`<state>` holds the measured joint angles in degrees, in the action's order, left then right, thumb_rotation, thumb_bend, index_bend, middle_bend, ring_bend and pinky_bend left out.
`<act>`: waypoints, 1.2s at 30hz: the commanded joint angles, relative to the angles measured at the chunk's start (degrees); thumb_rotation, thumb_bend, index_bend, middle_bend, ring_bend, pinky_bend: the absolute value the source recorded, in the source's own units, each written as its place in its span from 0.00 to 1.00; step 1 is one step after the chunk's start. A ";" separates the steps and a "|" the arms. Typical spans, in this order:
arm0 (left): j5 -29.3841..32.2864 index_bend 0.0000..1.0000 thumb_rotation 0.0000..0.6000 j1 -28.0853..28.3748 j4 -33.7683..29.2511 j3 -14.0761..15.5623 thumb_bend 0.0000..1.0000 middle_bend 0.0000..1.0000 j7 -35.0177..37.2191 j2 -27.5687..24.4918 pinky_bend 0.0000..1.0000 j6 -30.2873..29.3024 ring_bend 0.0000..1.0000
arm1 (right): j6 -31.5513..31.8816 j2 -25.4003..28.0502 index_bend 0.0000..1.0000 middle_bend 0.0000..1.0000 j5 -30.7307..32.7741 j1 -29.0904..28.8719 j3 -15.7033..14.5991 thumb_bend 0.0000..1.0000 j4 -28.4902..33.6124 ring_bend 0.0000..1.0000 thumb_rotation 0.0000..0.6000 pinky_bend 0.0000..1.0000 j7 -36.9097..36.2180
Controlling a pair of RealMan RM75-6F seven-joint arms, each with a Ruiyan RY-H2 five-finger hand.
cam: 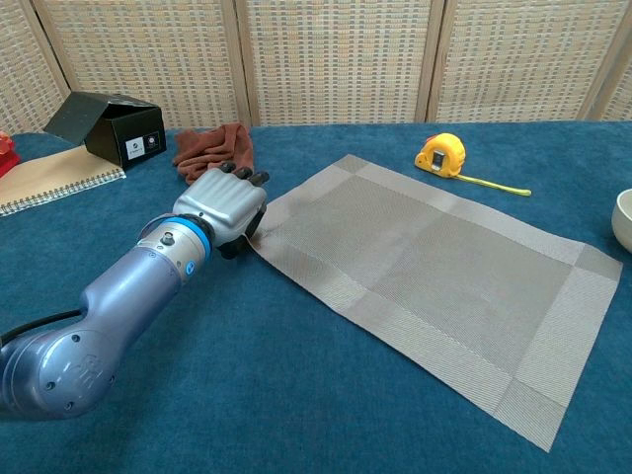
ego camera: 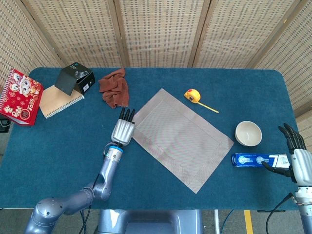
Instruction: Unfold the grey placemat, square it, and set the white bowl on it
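Grey placemat (ego camera: 182,138) lies unfolded, flat, skewed on blue tabletop (ego camera: 58,141); white bowl (ego camera: 248,133) sits apart, to its right. Left hand (ego camera: 124,127) rests at mat's corner, grasp state unclear; right hand (ego camera: 295,156) spread, holding nothing. Wicker screens (ego camera: 156,29) behind.

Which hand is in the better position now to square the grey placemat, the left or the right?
Left. The left hand lies at the grey placemat's near-left corner, while the right hand hovers at the table's far right edge, beside the blue box.

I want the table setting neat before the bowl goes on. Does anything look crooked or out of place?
Yes: the grey placemat lies flat and unfolded but turned diagonally to the table edges. The left robot hand is at its left corner. The white bowl sits off the mat, to its right.
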<state>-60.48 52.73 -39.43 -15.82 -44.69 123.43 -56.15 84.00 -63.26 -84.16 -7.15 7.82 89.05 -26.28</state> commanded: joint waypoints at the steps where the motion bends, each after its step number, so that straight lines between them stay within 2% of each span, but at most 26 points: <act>1: -0.27 0.60 1.00 0.18 1.68 -0.32 0.49 0.00 0.84 1.00 0.00 0.13 0.00 | -0.08 0.06 0.11 0.00 -0.07 -0.05 0.01 0.08 -0.02 0.00 1.00 0.00 -0.17; 8: -1.66 0.71 1.00 -0.22 3.06 -0.10 0.49 0.00 2.67 1.46 0.00 -0.45 0.00 | -0.30 -0.02 0.11 0.00 -0.10 -0.13 -0.04 0.08 -0.08 0.00 1.00 0.00 -0.33; 12: -2.76 0.72 1.00 -0.76 2.10 0.32 0.49 0.00 3.39 0.75 0.00 -1.23 0.00 | -0.26 0.00 0.11 0.00 -0.19 -0.12 -0.08 0.08 0.02 0.00 1.00 0.00 -0.30; 17: -4.40 0.72 1.00 -2.58 -2.38 1.43 0.49 0.00 3.90 -1.69 0.00 -3.22 0.00 | 0.05 0.17 0.11 0.00 -0.63 -0.03 -0.20 0.08 0.39 0.00 1.00 0.00 -0.14; 20: -5.07 0.72 1.00 -4.56 -7.43 2.61 0.49 0.00 2.66 -4.34 0.00 -4.80 0.00 | 0.39 0.26 0.11 0.00 -1.07 0.06 -0.35 0.08 0.68 0.00 1.00 0.00 0.18; 26: -5.64 0.73 1.00 -9.33 -21.60 6.20 0.49 0.00 -1.60 -11.93 0.00 -7.44 0.00 | 0.85 0.35 0.11 0.00 -1.40 0.22 -0.46 0.08 1.17 0.00 1.00 0.00 0.73; 31: -6.50 0.74 1.00 -13.86 -35.32 11.58 0.49 0.00 -4.52 -19.97 0.00 -9.12 0.00 | 1.17 0.30 0.12 0.00 -1.62 0.34 -0.59 0.08 1.60 0.00 1.00 0.00 1.68; 36: -8.48 0.74 1.00 -16.90 -42.77 16.04 0.49 0.00 -4.81 -24.86 0.00 -10.81 0.00 | 1.49 0.14 0.12 0.00 -1.90 0.46 -0.76 0.08 2.01 0.00 1.00 0.00 2.64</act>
<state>-67.58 38.35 -78.43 -2.86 -48.51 101.76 -65.48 85.47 -63.08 -86.01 -6.72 7.11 90.99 -23.72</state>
